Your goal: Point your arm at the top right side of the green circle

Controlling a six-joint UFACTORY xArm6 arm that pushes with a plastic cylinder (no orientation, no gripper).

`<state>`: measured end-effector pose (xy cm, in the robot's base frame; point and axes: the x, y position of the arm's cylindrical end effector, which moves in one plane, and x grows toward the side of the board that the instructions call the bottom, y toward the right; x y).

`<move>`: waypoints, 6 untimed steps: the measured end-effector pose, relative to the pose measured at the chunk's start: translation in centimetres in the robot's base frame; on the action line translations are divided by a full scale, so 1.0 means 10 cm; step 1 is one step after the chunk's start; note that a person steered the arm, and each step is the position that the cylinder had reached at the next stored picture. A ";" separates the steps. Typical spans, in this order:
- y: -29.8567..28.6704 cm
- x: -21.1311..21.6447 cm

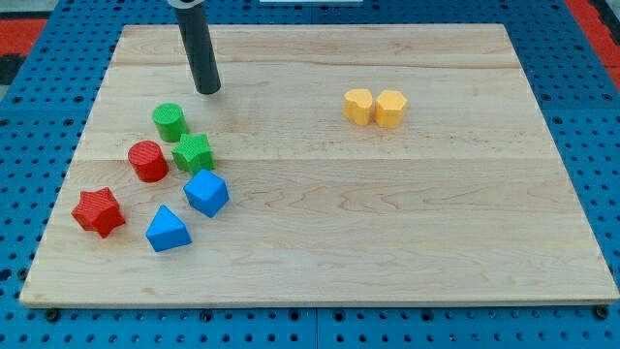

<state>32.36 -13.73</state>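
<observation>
So the biggest thing in the shot was the pale wooden board, sitting on a blue pegboard surface that showed all around its edges. Next up was the dark rod coming down from the view's top, with my tip planted on the wood in the far left part of the board. No jaws or fingers on this rig, just that straight rod, so it had hold of nothing and wasn't touching any block.

The green circle block sat just down and to the left of my tip, close but clearly apart, so the tip was off its top right side. A green star block was right beside it, nearer the view's bottom, and a red circle block sat left of that star. Further toward the near left were a blue cube-ish block, a blue triangle-ish block and a red star block.

Way off on the right, a yellow heart block and a yellow hexagon block sat touching each other.
</observation>
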 end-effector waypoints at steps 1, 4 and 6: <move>0.00 0.00; -0.04 -0.04; 0.39 0.79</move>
